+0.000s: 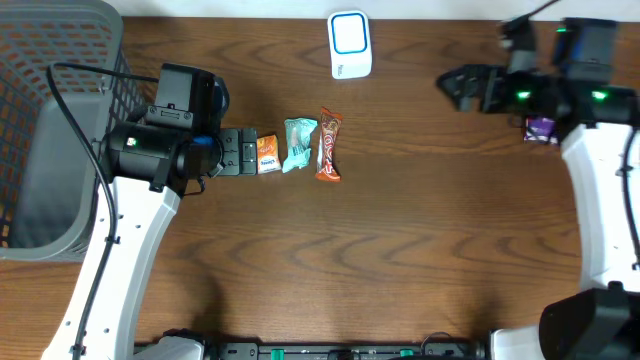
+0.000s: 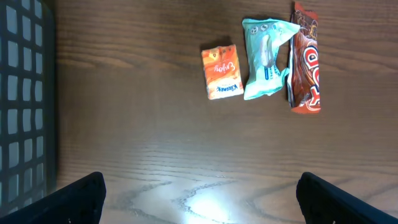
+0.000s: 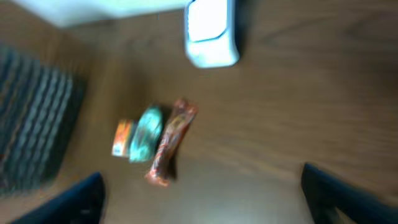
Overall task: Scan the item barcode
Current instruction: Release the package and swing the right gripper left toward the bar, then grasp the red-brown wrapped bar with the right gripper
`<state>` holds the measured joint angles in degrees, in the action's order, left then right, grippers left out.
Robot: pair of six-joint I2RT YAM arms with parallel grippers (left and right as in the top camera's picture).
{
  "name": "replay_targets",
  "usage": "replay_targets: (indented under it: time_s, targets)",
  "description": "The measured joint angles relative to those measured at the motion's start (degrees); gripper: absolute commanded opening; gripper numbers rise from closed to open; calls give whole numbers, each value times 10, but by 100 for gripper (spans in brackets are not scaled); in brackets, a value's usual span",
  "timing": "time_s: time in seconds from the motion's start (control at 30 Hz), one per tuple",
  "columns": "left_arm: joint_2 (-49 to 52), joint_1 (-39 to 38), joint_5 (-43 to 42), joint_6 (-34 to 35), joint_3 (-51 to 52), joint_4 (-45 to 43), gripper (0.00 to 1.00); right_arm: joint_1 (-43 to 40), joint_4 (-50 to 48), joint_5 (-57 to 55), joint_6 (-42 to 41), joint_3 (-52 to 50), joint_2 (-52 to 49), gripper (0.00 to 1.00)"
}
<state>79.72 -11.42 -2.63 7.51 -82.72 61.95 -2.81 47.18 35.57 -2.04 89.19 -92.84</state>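
Small orange rectangular packet (image 2: pixel 221 72): just ahead of wide-open left gripper (image 2: pixel 200 190); right gripper (image 3: pixel 202 190), also open, well apart.

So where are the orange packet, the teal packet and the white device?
orange packet (image 2: pixel 221 73), left wrist view, front face
teal packet (image 2: pixel 265 59), left wrist view, middle
white device (image 1: pixel 350 45), overhead view, top face

Both arms have smooth white shell links, L arm (image 1: pixel 135 250) & R arm (image 1: pixel 600 190), w/ black motor housings at the wrist ends; green LEDs (image 1: pixel 521 97) glow on the R one. A thin black cable (image 1: pixel 112 225) runs along the L arm's white link. L claw (image 1: pixel 245 153) & R claw (image 1: pixel 452 86) are matte black & blocky, fingers showing as plain dark wedges in wrist views.
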Motion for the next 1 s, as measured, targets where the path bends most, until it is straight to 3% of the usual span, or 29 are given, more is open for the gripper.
replay_targets:
  time_s: [0.07,0.13,0.27,1.0]
  targets:
    - [0,0,0,0,0,0,98,24,14,-7,1,0,-3,54]
    - [0,0,0,0,0,0,98,48,23,-23,0,0,-7,50]
    - [0,0,0,0,0,0,98,87,27,-48,0,0,-24,62]
    - [0,0,0,0,0,0,98,235,-40,-69,-160,0,-255,57]
